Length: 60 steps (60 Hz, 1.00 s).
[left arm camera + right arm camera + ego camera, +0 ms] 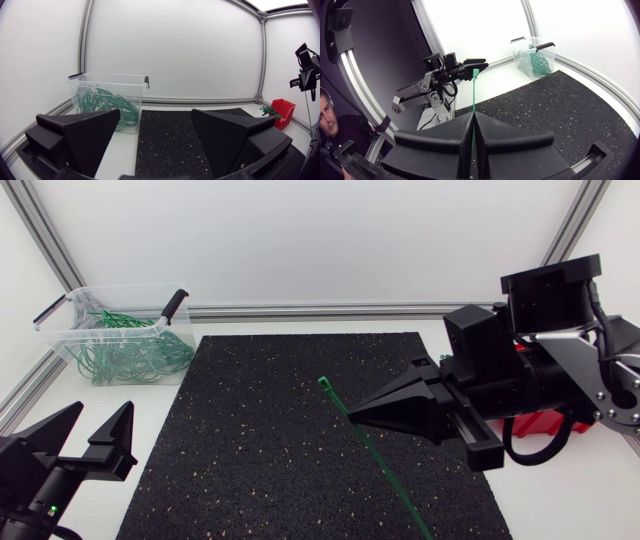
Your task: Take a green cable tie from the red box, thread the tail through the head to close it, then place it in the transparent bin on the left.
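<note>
Green cable tie [380, 465]: out of the red box [283, 112], straight and unthreaded, pinched in the closed right claw [352, 412]. Left claw [102, 418]: fingers apart, empty. Outstanding: threading, then the transparent bin [60, 320].

Right hand [473, 114] gripping green cable tie [473, 95], both wedge fingers pressing together on it from two sides. Tie standing straight out ahead from between fingertips, head end pointing away. Left hand [471, 66] showing beyond tie's head, at end of silver-grey arm. Black speckled mat [560, 105] lying on white bench [502, 80]. Transparent bin [526, 46] standing on bench past mat's far corner, holding tangle of green ties [536, 62], black handles sitting at rim.
</note>
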Tool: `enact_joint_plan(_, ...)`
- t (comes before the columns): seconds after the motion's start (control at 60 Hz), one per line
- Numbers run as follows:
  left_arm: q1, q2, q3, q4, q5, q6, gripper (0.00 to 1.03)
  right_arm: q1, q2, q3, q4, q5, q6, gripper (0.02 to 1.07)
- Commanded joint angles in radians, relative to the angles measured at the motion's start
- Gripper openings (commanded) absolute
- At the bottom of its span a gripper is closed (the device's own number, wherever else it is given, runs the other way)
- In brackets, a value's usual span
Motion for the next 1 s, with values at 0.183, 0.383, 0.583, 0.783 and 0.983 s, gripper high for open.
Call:
enact_joint_plan(0.183,-0.006,0.063,0.057,-0.005,0.090,-0.049,0.99,0.047,0.035,-0.003,0.053,0.000,0.145,0.08)
enact_joint_plan(0.383,-0.006,0.218,0.148,0.020,0.230,-0.144,1.00,0.053,0.072,0.024,0.062,-0.018,0.168,0.08)
enact_joint_plan(0.583,-0.033,0.285,0.214,0.047,0.395,-0.240,1.00,0.028,0.083,0.011,0.163,-0.067,0.291,0.08)
enact_joint_plan(0.783,-0.174,0.425,0.286,0.097,0.415,-0.274,1.00,-0.021,0.095,0.011,0.194,-0.103,0.329,0.08)
enact_joint_plan(0.983,-0.335,0.566,0.375,0.153,0.418,-0.338,1.00,-0.067,0.096,0.004,0.209,-0.124,0.349,0.08)
